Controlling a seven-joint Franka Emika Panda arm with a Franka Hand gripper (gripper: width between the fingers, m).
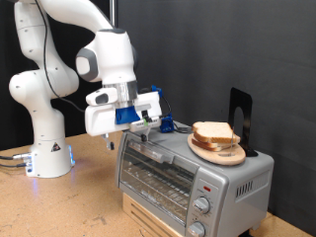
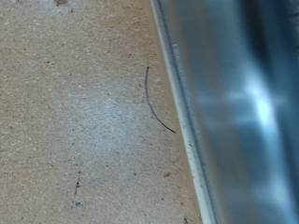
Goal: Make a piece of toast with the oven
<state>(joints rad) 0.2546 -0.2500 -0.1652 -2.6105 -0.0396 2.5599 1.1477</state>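
The silver toaster oven (image 1: 188, 176) stands at the exterior view's lower right with its glass door closed and its knobs (image 1: 201, 206) on the right front. On its top lies a round wooden board (image 1: 221, 154) with pale bread slices (image 1: 212, 132) stacked on it; I cannot tell the piece of toast from the other slice. My gripper (image 1: 160, 121) hangs over the oven's top left front corner, to the left of the board and apart from the bread. The wrist view shows no fingers, only the brown tabletop (image 2: 75, 112) and a blurred metal edge of the oven (image 2: 238, 103).
A black upright stand (image 1: 240, 114) rises behind the board. The oven rests on a wooden box (image 1: 148, 211). The arm's white base (image 1: 49, 153) stands on the table at the exterior view's left, with a cable beside it. A thin dark wire (image 2: 154, 103) lies on the tabletop.
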